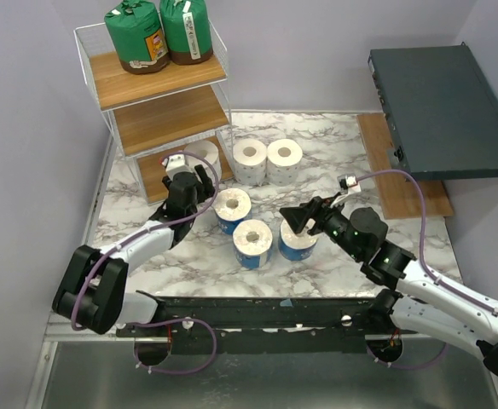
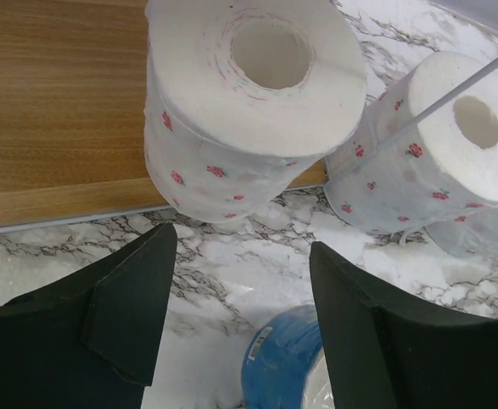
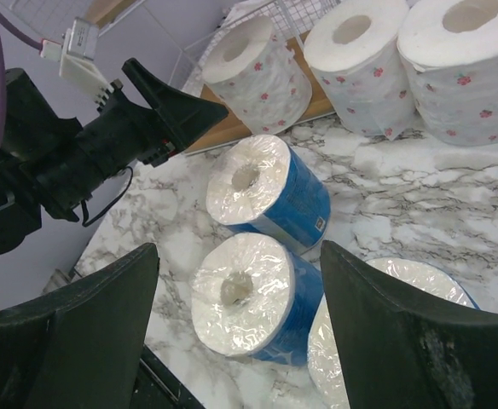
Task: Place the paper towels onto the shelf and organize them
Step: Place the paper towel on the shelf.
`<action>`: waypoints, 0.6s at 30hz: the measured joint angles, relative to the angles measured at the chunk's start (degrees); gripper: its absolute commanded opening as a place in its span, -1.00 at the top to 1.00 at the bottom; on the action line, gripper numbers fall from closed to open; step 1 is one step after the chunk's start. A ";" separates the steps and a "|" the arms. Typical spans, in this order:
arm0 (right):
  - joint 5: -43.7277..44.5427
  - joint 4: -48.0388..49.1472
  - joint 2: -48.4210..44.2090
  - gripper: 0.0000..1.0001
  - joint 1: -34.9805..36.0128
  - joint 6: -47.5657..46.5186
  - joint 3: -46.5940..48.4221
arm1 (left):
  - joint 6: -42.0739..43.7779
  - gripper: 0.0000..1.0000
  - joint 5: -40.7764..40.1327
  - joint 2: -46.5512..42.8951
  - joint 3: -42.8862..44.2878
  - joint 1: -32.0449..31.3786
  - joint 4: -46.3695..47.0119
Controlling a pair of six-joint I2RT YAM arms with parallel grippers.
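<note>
The white wire shelf (image 1: 217, 60) stands at the back left with two green and brown bags on its top board. A white roll (image 1: 203, 155) sits at the edge of the bottom board (image 2: 61, 102), and it also shows in the left wrist view (image 2: 257, 111). Two more white rolls (image 1: 267, 159) stand on the table beside the shelf. Three blue-wrapped rolls (image 1: 252, 241) stand in the middle. My left gripper (image 1: 189, 176) is open and empty, just short of the bottom-board roll. My right gripper (image 1: 300, 217) is open above the right blue roll (image 1: 298, 243).
A dark grey flat box (image 1: 441, 106) lies at the back right on a wooden board (image 1: 402, 192). Grey walls close the left side and the back. A black rail (image 1: 257, 311) runs along the near edge of the marble table (image 1: 351, 141).
</note>
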 measured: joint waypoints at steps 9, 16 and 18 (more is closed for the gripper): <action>0.20 -0.50 -0.22 -0.58 0.00 -0.52 -0.37 | -1.88 -0.17 0.50 7.15 1.16 1.86 3.43; 0.90 -0.92 -0.66 -0.58 0.00 -0.63 -0.39 | -2.99 -0.15 0.61 10.16 3.93 2.08 4.31; 1.20 -0.96 -0.85 -0.58 0.00 -0.66 -0.44 | -3.28 -0.14 0.66 11.23 4.96 2.21 4.31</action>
